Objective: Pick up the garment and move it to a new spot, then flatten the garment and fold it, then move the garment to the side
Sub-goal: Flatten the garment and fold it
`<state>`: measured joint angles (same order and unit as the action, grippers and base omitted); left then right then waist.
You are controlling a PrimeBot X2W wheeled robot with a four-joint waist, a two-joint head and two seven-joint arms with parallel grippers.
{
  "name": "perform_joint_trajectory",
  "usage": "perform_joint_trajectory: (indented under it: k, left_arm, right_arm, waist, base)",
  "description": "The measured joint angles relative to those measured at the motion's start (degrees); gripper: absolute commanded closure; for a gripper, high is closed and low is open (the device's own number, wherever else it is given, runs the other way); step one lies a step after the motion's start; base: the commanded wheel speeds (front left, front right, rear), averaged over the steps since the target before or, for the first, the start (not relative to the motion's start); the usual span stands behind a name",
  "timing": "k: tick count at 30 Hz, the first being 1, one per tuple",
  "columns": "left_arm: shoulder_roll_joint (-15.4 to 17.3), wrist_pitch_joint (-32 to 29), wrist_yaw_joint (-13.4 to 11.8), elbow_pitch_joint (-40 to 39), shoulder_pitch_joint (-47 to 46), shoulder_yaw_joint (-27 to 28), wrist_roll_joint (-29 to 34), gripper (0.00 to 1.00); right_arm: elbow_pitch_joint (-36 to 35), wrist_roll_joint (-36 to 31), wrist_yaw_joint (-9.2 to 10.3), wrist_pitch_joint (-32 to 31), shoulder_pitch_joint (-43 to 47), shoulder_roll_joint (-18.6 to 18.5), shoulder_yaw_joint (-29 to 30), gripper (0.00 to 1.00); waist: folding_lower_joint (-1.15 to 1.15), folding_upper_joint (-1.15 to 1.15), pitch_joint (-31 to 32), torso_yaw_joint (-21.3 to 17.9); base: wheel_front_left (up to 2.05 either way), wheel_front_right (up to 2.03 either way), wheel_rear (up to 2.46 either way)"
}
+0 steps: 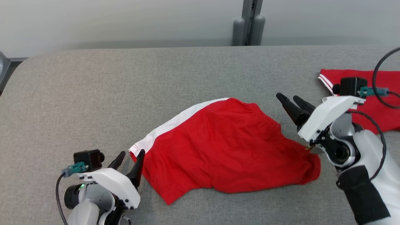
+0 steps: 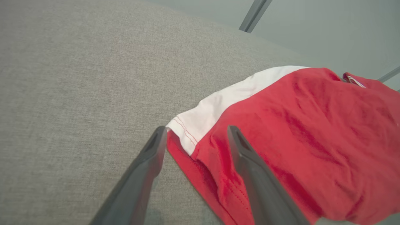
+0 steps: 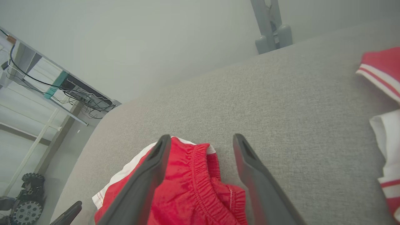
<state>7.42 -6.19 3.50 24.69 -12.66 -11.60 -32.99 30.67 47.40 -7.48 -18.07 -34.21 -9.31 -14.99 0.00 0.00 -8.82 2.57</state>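
Garment first: the pair of red fabric shorts with a white side panel and gathered elastic waist (image 1: 225,147) lies rumpled around the middle of the grey fabric-covered bench (image 1: 93,93), toward the near edge. Left hand (image 1: 132,153) is spread, its fingers straddling the white-hemmed leg corner, nothing pinched. Over on the right, the right hand (image 1: 287,97) is spread too, poised by the waistband end and gripping nothing.

Looks to me like the pickup grab is next. I'd get each hand low so one finger slips under the cloth, pinch both layers right at the hem and the waistband, then lift both ends together so it hangs flat instead of bunching.

Count: two hands, one bench, two garments as far as I can tell — the second is red cloth with white striped trim (image 1: 392,118) at the far right edge, well apart.
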Motion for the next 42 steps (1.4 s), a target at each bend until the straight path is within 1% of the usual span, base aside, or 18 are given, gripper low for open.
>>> perform_joint_trajectory:
  k: [3, 10, 14, 16, 17, 23, 29, 30, 31, 32, 33, 34, 35, 36, 37, 42]
  left_arm:
    - [-0.45, -0.62, 0.42, 0.86, -1.2, -0.67, -0.4, 0.0]
    - [-0.9, -0.93, 1.05, 3.11, -4.31, -1.94, -0.6, 0.0]
    - [-1.25, -2.8, 1.31, 5.12, -6.15, -2.7, -1.03, 0.0]
    - [-1.32, -3.45, 1.31, 6.08, -6.74, -2.96, -1.22, 0.0]
    - [-1.32, -3.45, 1.31, 6.08, -6.74, -2.96, -1.22, 0.0]
    - [-1.85, -4.36, 1.66, 8.04, -8.31, -3.61, -2.34, 0.0]
    - [-2.25, -4.31, 2.35, 8.75, -10.05, -4.38, -2.94, 0.0]
    - [-2.33, -4.3, 2.49, 8.73, -10.27, -4.5, -3.02, 0.05]
    - [-2.38, -4.19, 2.5, 8.75, -10.43, -4.65, -3.14, 0.13]
    - [-2.4, -4.12, 2.56, 8.73, -10.62, -4.79, -3.37, 0.27]
    - [-2.42, -4.12, 2.58, 8.73, -10.87, -4.91, -3.5, 0.55]
    - [-2.46, -4.11, 2.76, 8.73, -11.11, -5.05, -3.66, 0.66]
    - [-2.52, -4.03, 2.81, 8.75, -11.27, -5.17, -3.74, 0.82]
    - [-2.54, -3.86, 2.89, 8.8, -11.29, -5.28, -3.79, 1.0]
    - [-2.52, -3.82, 2.99, 8.9, -11.29, -5.41, -3.87, 1.0]
    - [-2.36, -2.94, 3.08, 9.13, -11.35, -5.73, -4.04, 1.0]
  right_arm:
    - [4.11, 2.37, 0.0, -4.33, -3.37, 0.24, 0.53, 0.0]
    - [12.38, 4.61, 0.0, -11.9, -10.12, 0.8, 1.43, 0.0]
    - [16.58, 5.65, 0.0, -17.39, -13.26, 1.72, 1.27, 0.0]
    - [17.67, 5.71, 0.0, -20.22, -14.48, 1.98, 0.41, 0.0]
    - [17.67, 5.71, 0.0, -20.22, -14.48, 1.98, 0.41, 0.0]
    - [19.49, 6.56, 0.0, -25.48, -16.16, 2.32, -0.44, 0.0]
    - [20.68, 6.78, 0.0, -26.62, -17.74, 2.63, -0.4, 0.0]
    - [20.82, 6.9, 0.0, -26.72, -17.98, 2.83, -0.43, 0.0]
    - [20.9, 7.01, 0.0, -26.8, -18.13, 3.04, -0.47, 0.0]
    - [20.92, 7.12, 0.0, -27.06, -18.18, 3.2, -0.55, 0.0]
    - [20.91, 7.31, 0.0, -27.25, -18.23, 3.32, -0.64, 0.24]
    - [20.79, 7.59, 0.0, -27.24, -18.32, 3.38, -0.69, 0.57]
    - [20.57, 7.61, 0.0, -27.21, -18.44, 3.42, -0.75, 0.64]
    - [20.38, 7.67, 0.0, -27.06, -18.51, 3.45, -0.85, 0.82]
    - [20.24, 7.81, 0.0, -27.03, -18.54, 3.45, -1.08, 1.0]
    - [18.97, 8.76, 0.0, -26.35, -18.4, 3.31, -2.09, 1.0]
  waist:
    - [0.0, 0.0, -0.88, 0.71]
    - [0.0, 0.0, -2.47, 2.1]
    - [0.0, 0.0, -3.44, 2.73]
    - [0.0, 0.0, -3.87, 2.98]
    - [0.0, 0.0, -3.87, 2.98]
    - [0.0, 0.0, -4.99, 3.5]
    - [0.0, 0.0, -6.18, 3.86]
    - [0.0, 0.0, -6.38, 3.91]
    - [0.0, 0.0, -6.55, 3.98]
    - [0.0, 0.0, -6.7, 4.07]
    - [0.0, 0.0, -6.84, 4.14]
    - [0.0, 0.0, -6.98, 4.24]
    - [0.0, 0.0, -7.09, 4.32]
    - [0.0, 0.0, -7.17, 4.4]
    - [0.0, 0.0, -7.22, 4.48]
    - [0.0, 0.0, -7.13, 4.64]
  base:
    - [0.0, 0.0, 0.0]
    - [0.0, 0.0, 0.0]
    - [0.0, 0.0, 0.0]
    - [0.0, 0.0, 0.0]
    - [0.0, 0.0, 0.0]
    - [0.0, 0.0, 0.0]
    - [0.0, 0.0, 0.0]
    - [0.0, 0.0, 0.0]
    - [0.0, 0.0, 0.0]
    - [0.0, 0.0, 0.0]
    - [0.0, 0.0, 0.0]
    - [0.0, 0.0, 0.0]
    - [0.0, 0.0, 0.0]
    - [0.0, 0.0, 0.0]
    - [0.0, 0.0, 0.0]
    - [0.0, 0.0, 0.0]
